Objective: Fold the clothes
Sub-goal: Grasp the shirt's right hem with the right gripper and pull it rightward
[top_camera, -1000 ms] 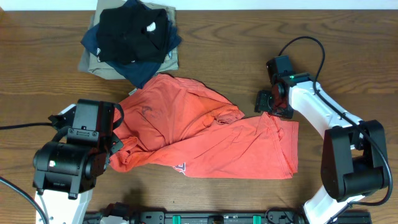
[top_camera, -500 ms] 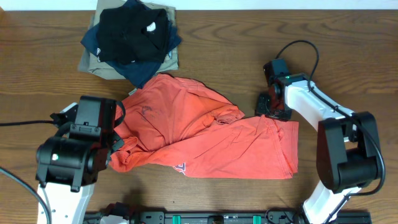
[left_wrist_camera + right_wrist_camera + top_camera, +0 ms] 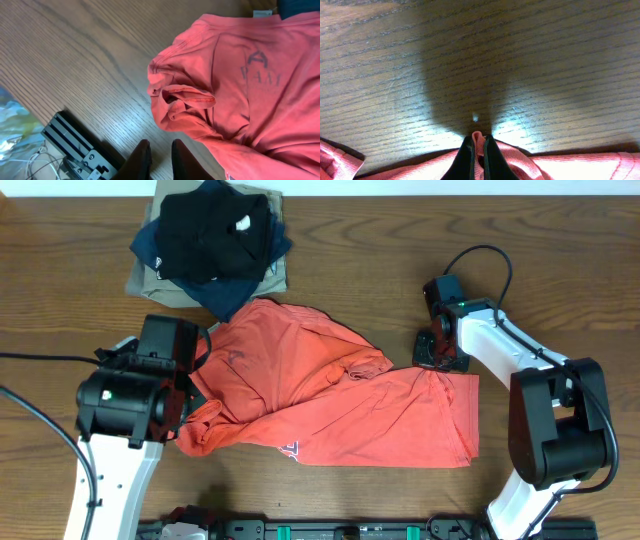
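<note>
The clothes, a red-orange T-shirt (image 3: 330, 405), lie crumpled across the middle of the wooden table, with faint mirrored lettering (image 3: 260, 70) showing through the fabric. My right gripper (image 3: 477, 137) is shut on a small raised fold of the shirt's (image 3: 560, 167) back right edge, seen from overhead as the right gripper (image 3: 437, 360). My left gripper (image 3: 160, 142) hovers over bare wood just beside a bunched sleeve (image 3: 185, 102), its fingers a little apart with nothing between them. In the overhead view the left arm (image 3: 140, 390) hides those fingers.
A pile of black, navy and khaki garments (image 3: 210, 240) sits at the back left, touching the shirt's top corner. A black rail with cables (image 3: 75, 145) runs along the table's front edge (image 3: 330, 530).
The left arm has shifted right and toward the back, closer over the shirt's left side. The right gripper has come down on the shirt's back edge and closed on it.
</note>
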